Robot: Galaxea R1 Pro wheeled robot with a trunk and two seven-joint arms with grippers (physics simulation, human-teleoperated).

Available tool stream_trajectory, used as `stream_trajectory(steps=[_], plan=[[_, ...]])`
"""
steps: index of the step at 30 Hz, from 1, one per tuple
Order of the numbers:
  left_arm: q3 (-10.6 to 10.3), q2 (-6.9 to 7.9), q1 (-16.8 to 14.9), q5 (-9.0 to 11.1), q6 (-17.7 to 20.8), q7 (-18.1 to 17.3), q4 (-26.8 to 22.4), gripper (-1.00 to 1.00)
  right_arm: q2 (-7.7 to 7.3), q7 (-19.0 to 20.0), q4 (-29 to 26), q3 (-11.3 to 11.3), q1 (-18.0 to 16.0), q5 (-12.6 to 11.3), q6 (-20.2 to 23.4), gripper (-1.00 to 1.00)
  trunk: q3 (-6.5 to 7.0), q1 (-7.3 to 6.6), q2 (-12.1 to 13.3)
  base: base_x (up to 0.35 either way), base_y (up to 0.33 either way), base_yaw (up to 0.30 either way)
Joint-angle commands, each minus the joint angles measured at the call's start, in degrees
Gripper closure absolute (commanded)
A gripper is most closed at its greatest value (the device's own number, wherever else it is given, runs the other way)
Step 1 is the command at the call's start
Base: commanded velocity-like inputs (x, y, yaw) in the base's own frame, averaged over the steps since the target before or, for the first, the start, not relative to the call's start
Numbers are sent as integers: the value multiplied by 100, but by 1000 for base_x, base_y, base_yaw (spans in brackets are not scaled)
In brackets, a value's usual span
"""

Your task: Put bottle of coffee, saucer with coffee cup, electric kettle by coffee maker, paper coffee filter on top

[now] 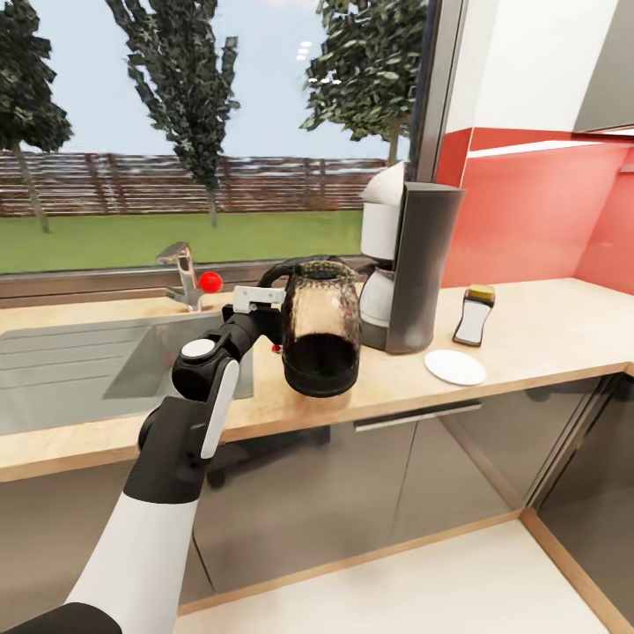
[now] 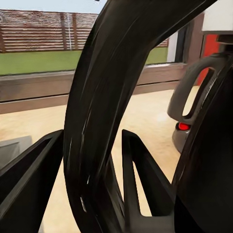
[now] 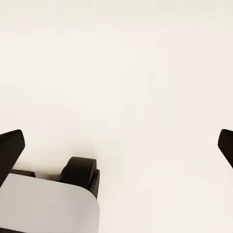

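Beside the coffee maker (image 1: pixel 407 260) on the kitchen countertop (image 1: pixel 546 330), we see the electric kettle (image 1: pixel 320 326) standing upright, long axis vertical, its black loop handle (image 2: pixel 104 111) turned away from the machine, clamped between the left gripper (image 2: pixel 92 187) fingers. On the coffee maker's other side sit the saucer (image 1: pixel 454 367) and bottle of coffee (image 1: pixel 475 315). The right gripper (image 3: pixel 116 145) fingers stand wide apart above pale floor.

No text, brand, number or sign can be read anywhere. A pale label is borne by the bottle of coffee (image 1: pixel 474 322) on the worktop (image 1: pixel 546 330), but no lettering can be made out on it at this size.
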Motion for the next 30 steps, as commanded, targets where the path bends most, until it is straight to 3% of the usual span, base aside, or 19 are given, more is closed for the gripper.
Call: stream_trajectory(steps=[1,18,30], plan=[[-1,-1,-6,-24,29,0,-7,100,-2,16,5,-49,-3,57,-19,-100,-5,1,-3,187,0,0],[-8,-1,-7,-24,29,0,-7,100,-2,19,9,-49,-3,57,-19,-100,-5,1,-3,83,0,0],[-9,-1,-7,-24,29,0,-7,100,-2,18,9,-48,-3,57,-19,-100,-167,199,-364,0,0,0]])
